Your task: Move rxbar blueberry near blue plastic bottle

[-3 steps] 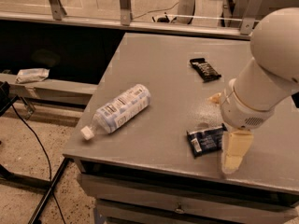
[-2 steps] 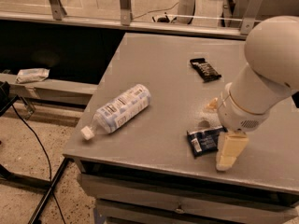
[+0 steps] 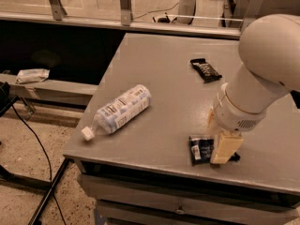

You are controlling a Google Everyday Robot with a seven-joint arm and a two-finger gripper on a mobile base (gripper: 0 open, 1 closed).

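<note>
The rxbar blueberry [image 3: 200, 149], a dark navy wrapper with a white patch, lies flat near the table's front edge. My gripper [image 3: 225, 147] hangs from the large white arm [image 3: 262, 74] and comes down on the bar's right half, leaving its right tip showing. The blue plastic bottle [image 3: 120, 109] lies on its side at the table's front left. Its white cap points toward the left corner. A stretch of bare table separates it from the bar.
A black bar wrapper with white lettering [image 3: 205, 70] lies at the back of the grey table [image 3: 159, 74]. The table's front edge runs just below the bar. A low bench with a crumpled wrapper [image 3: 31, 75] stands to the left, and cables lie on the floor.
My gripper has shifted slightly left over the right half of the rxbar blueberry. The bottle and the black bar have not moved.
</note>
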